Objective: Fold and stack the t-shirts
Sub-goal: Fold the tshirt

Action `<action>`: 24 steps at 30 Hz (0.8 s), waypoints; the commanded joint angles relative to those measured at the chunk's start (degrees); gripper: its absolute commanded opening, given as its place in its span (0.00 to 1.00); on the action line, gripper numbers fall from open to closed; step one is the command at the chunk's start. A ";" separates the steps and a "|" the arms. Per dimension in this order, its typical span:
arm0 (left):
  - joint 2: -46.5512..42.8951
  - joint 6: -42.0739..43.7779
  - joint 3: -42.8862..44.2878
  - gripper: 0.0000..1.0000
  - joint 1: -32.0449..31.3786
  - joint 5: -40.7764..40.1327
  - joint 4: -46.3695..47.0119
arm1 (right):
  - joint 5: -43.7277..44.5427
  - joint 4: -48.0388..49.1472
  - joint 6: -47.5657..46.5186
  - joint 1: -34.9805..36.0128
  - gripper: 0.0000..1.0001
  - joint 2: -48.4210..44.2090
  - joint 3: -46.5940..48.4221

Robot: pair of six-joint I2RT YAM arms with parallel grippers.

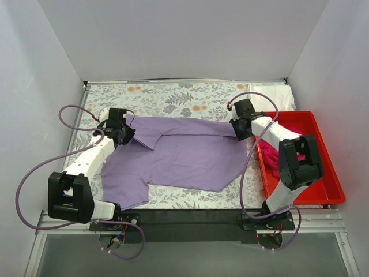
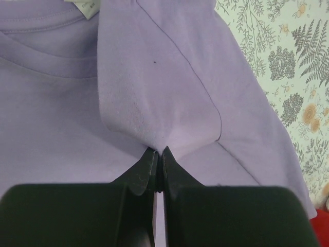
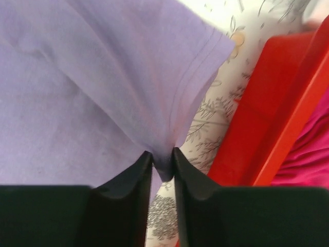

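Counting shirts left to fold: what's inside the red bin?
A crumpled magenta pink t-shirt lies in the red bin. The right arm covers part of it, so anything beneath is hidden.

Three t-shirts, one red bin, two arms.

You have both arms stretched forward and spread apart, left gripper pinched tight on the lavender t-shirt and right gripper opening at its edge
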 commanded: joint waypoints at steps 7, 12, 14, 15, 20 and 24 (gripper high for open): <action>-5.31 10.07 -0.55 0.14 0.27 -2.38 -1.36 | -1.79 -4.96 4.12 -0.25 0.43 -1.65 2.04; -7.07 15.09 3.41 0.47 0.27 1.06 -5.66 | -5.12 -5.31 4.56 -0.25 0.57 -4.11 5.20; -8.64 15.36 4.28 0.62 0.27 1.33 -8.04 | -6.35 -5.22 4.91 -0.25 0.60 -5.60 5.82; -9.09 16.14 4.38 0.69 0.27 1.24 -8.74 | -8.01 -5.22 4.91 -0.34 0.62 -6.39 6.35; -7.69 19.57 4.11 0.70 0.62 -2.36 -7.17 | -16.01 -5.13 5.61 -0.25 0.64 -7.80 7.05; -3.13 22.04 3.24 0.68 4.47 -2.73 -2.52 | -25.50 -3.03 9.56 0.19 0.62 -7.10 5.30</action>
